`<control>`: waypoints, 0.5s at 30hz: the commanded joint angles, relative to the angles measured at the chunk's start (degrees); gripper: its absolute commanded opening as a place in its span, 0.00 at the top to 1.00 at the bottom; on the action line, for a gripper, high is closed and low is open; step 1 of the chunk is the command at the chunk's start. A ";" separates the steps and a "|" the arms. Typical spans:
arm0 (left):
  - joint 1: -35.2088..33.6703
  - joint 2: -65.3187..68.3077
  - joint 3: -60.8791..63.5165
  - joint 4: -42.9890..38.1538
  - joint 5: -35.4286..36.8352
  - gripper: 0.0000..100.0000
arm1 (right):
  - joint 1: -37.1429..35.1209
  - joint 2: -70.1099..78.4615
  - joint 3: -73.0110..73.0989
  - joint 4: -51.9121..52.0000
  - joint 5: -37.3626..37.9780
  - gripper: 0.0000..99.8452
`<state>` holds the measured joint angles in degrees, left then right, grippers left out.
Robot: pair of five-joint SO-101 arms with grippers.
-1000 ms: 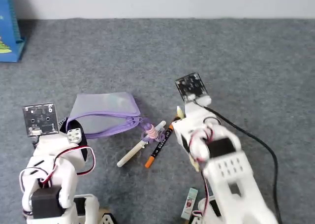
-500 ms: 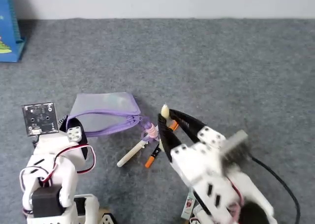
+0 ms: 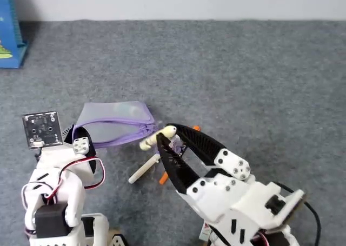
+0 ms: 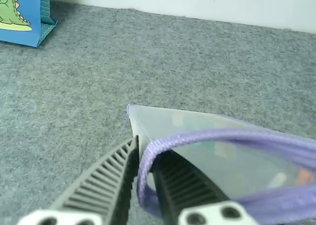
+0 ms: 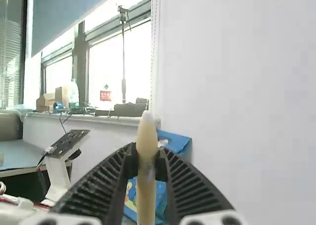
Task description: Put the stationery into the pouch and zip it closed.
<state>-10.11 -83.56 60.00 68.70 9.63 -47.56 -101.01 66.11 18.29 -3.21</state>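
Aloft, right claw [image 3: 165,133] grips a cream pen [image 3: 147,143]; left claw [image 4: 144,155] pinches the pouch [image 4: 197,131] rim.

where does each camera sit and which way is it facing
High view: fixed above, looking down at table, pouch, both arms.
Left wrist view: looks along left gripper, shut on pouch edge.
Right wrist view: faces out at wall, windows; right gripper holds cream pen.
Shared: pouch in high and left wrist views.

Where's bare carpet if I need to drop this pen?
Bare: carpet beyond the purple pouch toward the wall, and everything right of the right gripper. Crowded: between pouch mouth and gripper, where the loose cream pen and orange pen lie.
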 commanded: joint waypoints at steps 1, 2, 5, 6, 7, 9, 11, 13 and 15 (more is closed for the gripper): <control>-0.18 0.09 -0.57 -1.32 0.70 0.99 | -0.57 4.18 0.18 -8.04 -0.09 0.99; -0.18 0.09 -0.57 -1.32 0.70 0.99 | -0.57 5.85 0.18 -9.63 -0.09 0.99; -0.18 0.09 -0.48 -1.23 0.70 0.99 | -0.57 11.56 0.35 -14.99 -0.09 0.99; -0.18 0.09 -0.48 -1.23 0.70 0.99 | -0.57 13.67 0.35 -16.48 -0.09 0.99; -0.18 0.09 -0.48 -1.23 0.70 0.99 | -0.57 15.69 0.35 -18.07 -0.09 0.99; -0.18 0.09 -0.48 -1.14 0.70 0.99 | -0.66 20.00 0.35 -20.88 -0.18 0.99; -0.26 0.09 -0.48 -1.14 0.70 0.99 | -0.84 24.04 0.35 -23.25 -0.35 0.99; -0.35 0.09 -0.48 -1.14 0.70 0.99 | -0.84 27.65 0.44 -25.10 -0.44 0.99; -0.44 0.09 -0.48 -1.14 0.70 0.99 | -0.92 30.37 1.49 -27.12 -0.53 0.99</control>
<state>-10.11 -83.56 60.00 68.70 9.63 -48.26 -74.20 67.34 -5.36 -3.21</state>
